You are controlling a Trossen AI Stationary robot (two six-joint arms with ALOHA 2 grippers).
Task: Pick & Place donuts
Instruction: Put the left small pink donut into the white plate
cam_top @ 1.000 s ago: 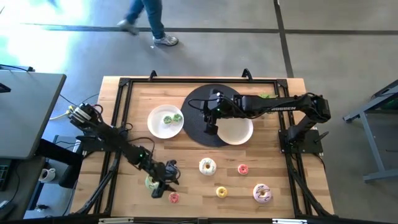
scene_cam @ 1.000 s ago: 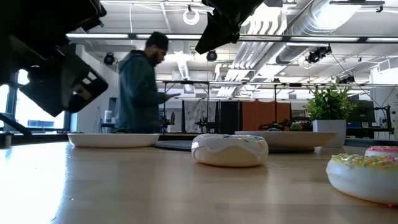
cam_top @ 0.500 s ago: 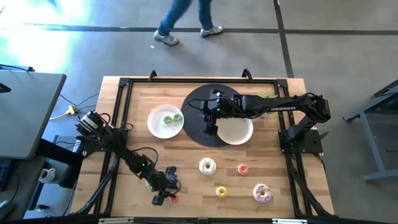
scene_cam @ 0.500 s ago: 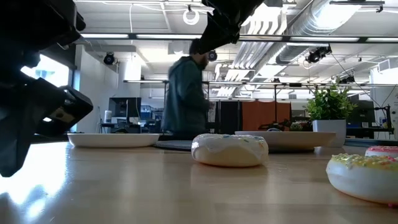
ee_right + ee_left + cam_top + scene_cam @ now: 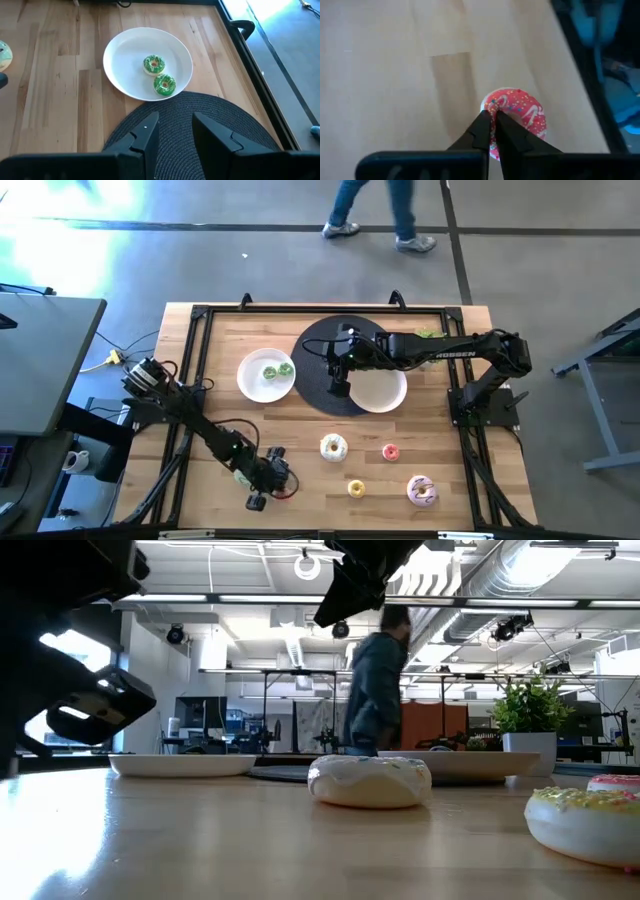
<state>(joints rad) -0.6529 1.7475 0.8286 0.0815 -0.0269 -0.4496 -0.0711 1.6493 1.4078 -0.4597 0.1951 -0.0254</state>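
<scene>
Donuts lie scattered on the table; the pink donut (image 5: 517,116) sits right at the tips of the left claw (image 5: 492,118), clenched on its near rim. Right claw (image 5: 175,119), fingers apart, hangs over the black mat (image 5: 215,112).

Table (image 5: 300,480): pale planked wood, slightly glossy. Black disc (image 5: 200,120): coarse woven. Plate (image 5: 125,60): smooth glossy white.

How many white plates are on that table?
2. One plate sits left of the black disc and holds two green donuts. The other plate lies on the disc's right side, partly under the right arm. None seems hidden.
</scene>
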